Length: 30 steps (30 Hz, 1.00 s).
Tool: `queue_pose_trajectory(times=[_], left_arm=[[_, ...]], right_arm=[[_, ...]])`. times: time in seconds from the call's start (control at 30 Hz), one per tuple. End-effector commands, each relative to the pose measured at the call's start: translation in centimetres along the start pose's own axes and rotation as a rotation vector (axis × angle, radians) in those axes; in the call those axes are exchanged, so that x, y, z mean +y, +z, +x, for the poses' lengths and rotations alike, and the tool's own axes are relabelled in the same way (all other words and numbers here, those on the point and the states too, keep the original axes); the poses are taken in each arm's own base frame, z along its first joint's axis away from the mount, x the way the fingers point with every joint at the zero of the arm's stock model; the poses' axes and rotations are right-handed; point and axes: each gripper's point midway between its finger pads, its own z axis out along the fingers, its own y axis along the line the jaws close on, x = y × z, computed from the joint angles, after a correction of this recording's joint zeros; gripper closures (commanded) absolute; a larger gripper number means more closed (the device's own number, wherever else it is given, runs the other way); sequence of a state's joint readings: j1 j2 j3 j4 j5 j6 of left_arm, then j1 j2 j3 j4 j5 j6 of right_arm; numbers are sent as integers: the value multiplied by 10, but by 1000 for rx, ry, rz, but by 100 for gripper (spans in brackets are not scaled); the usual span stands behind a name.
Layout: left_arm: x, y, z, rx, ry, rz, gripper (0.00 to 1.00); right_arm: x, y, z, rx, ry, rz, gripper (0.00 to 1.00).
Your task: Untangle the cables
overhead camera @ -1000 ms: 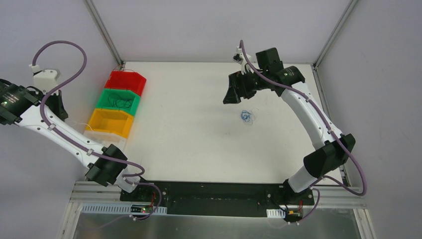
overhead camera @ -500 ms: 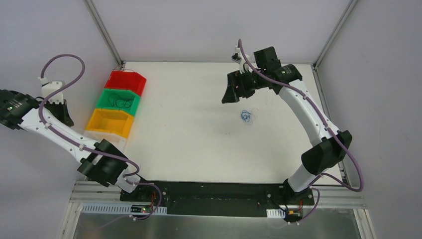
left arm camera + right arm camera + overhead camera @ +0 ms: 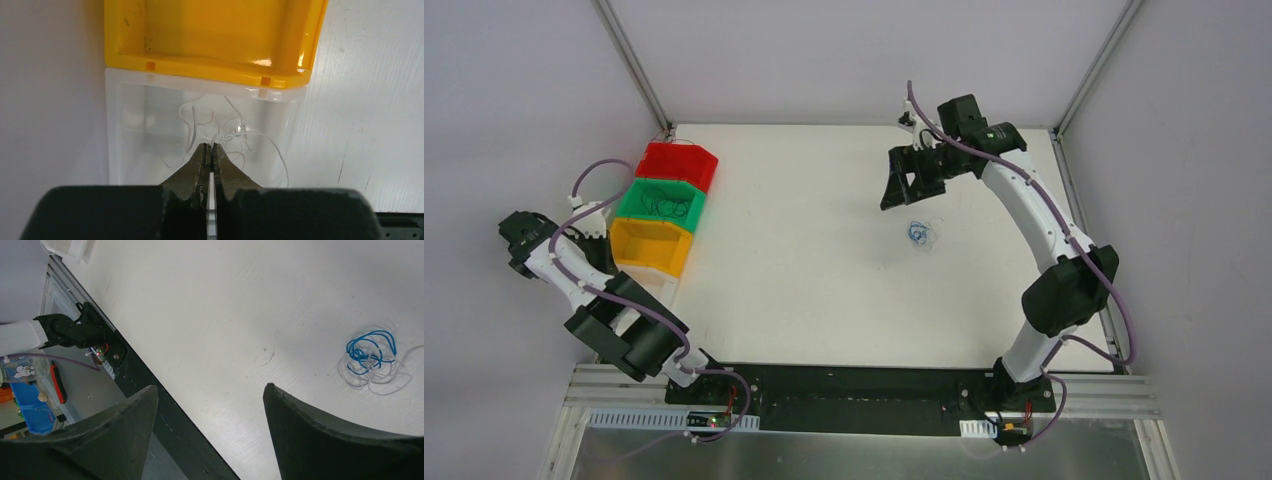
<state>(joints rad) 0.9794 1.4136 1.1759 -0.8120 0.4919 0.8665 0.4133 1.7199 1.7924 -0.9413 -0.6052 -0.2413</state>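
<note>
A small tangle of blue and clear cables [image 3: 919,234] lies on the white table right of centre; it also shows in the right wrist view [image 3: 372,354]. My right gripper [image 3: 894,190] hangs open and empty above the table, just up and left of the tangle [image 3: 210,387]. My left gripper [image 3: 604,252] is over the clear bin [image 3: 130,125] at the near end of the bin row. Its jaws [image 3: 210,146] are shut, and a thin clear cable [image 3: 240,132] runs from the tips into the bin.
A row of bins stands at the table's left edge: red [image 3: 679,163], green [image 3: 664,200] holding a dark cable, yellow [image 3: 649,245], with the yellow rim in the left wrist view [image 3: 210,67]. Cage posts stand at the back corners. A black rail runs along the near edge.
My left arm has swung down and to the right from high at the left to the clear bin. My right gripper has shifted slightly and stays open.
</note>
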Motion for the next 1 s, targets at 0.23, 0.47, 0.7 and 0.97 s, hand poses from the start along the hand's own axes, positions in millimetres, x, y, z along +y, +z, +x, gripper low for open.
queue_pose_trajectory(times=[0.23,0.47,0.7,0.97], left_arm=[[15,-34,-32,-77,80,-145,40],[-29,-60,-65,-158,48,-29,30],[-99,-74,-91,-217,149,91,29],[-137,-83,-108,-273,106,206,29]], right_arm=[[-53,-13,43,181,35,106,21],[-113,7,82,353,12,210,31],[-159,33,69,363,-23,320,34],[-203,73,78,454,-46,388,48]])
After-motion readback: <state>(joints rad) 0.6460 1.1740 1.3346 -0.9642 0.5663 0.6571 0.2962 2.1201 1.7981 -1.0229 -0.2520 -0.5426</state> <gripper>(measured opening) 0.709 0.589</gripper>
